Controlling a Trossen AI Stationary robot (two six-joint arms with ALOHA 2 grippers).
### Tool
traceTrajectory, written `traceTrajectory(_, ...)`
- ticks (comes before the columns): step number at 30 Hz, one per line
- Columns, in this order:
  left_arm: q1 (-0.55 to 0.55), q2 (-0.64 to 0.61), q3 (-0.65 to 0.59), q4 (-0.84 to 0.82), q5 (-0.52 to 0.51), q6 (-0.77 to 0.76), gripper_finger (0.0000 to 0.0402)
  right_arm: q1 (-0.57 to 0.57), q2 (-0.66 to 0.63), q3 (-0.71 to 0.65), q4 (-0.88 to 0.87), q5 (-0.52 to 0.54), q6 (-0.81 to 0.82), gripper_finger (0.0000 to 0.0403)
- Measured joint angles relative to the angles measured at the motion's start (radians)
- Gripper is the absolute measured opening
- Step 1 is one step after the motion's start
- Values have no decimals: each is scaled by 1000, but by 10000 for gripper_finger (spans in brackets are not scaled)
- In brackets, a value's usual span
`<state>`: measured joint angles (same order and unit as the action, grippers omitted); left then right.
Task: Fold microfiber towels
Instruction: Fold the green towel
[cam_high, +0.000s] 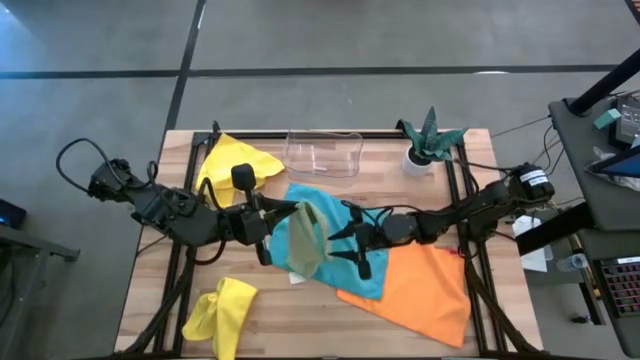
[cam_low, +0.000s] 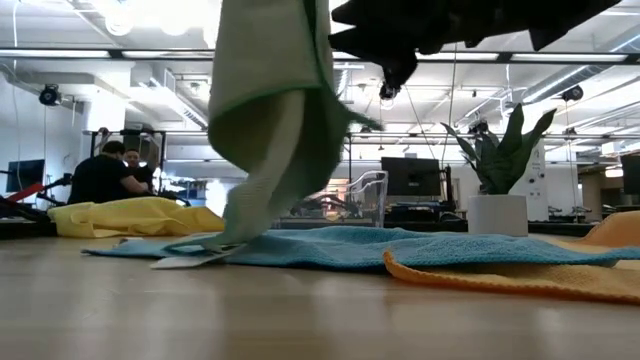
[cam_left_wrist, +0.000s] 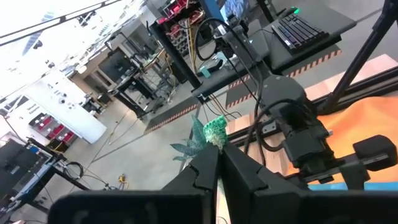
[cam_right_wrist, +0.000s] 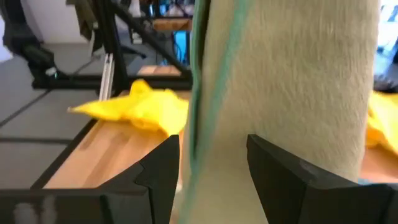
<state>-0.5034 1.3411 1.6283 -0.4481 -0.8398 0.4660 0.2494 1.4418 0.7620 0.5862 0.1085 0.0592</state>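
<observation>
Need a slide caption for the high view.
Left gripper lifts green towel over blue towel; right gripper open beside it.

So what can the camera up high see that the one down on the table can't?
Only the high view shows both arms whole, the left gripper pinching the green towel, the open right gripper beside it, and a crumpled yellow towel at the table's front edge. Only the low view shows the room behind, with a seated person. Both show the hanging green towel, blue towel, orange towel, plant and clear tray.
</observation>
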Motion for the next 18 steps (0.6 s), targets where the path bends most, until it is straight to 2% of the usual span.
traceTrajectory(5,0,0,0,-1,-5,16,0,35,0,0,-83,69,-9,178)
traceTrajectory(11,0,0,0,10,-7,36,0,102,8,0,-186,194,-163,178)
traceTrajectory(16,0,-1,6,29,-7,48,0,156,90,0,-161,280,-284,178)
traceTrajectory(18,0,-1,8,30,-7,48,0,174,138,0,-118,349,-315,178)
